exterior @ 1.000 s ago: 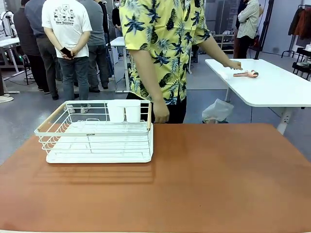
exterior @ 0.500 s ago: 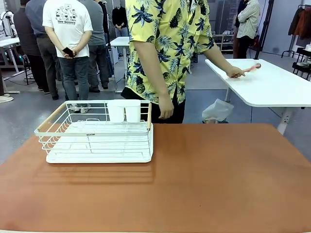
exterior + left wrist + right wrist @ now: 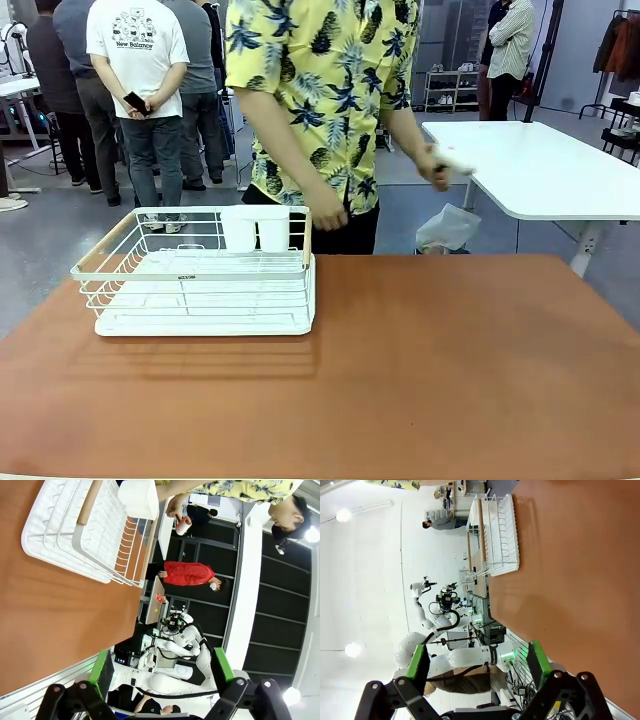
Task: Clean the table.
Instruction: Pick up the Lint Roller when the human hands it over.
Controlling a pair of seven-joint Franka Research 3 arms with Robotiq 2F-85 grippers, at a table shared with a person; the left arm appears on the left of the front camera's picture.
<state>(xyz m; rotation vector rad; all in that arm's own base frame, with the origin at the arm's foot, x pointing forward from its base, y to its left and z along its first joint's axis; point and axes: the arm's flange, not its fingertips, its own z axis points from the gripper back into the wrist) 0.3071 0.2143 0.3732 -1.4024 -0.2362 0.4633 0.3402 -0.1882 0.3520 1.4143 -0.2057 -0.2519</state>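
Observation:
The reddish-brown table (image 3: 450, 370) stretches across the front view, with its top bare to the right of a white wire rack (image 3: 200, 280). A person in a yellow flowered shirt stands at its far edge, one hand (image 3: 437, 165) holding a small white and pink thing (image 3: 456, 162). My left gripper (image 3: 162, 672) is open, hanging beyond the table (image 3: 45, 615) edge with nothing between its green pads. My right gripper (image 3: 477, 665) is open too, off the edge of the table (image 3: 580, 580), and holds nothing.
The rack (image 3: 85, 525) holds two white cups (image 3: 255, 228) at its back. A smaller white table (image 3: 550, 170) stands behind on the right, with a white bag (image 3: 447, 230) on the floor beside it. Several people stand farther back on the left.
The person has lifted the white and pink thing off the white table and swung that hand left, turning toward the brown table. Both grippers have stayed still.

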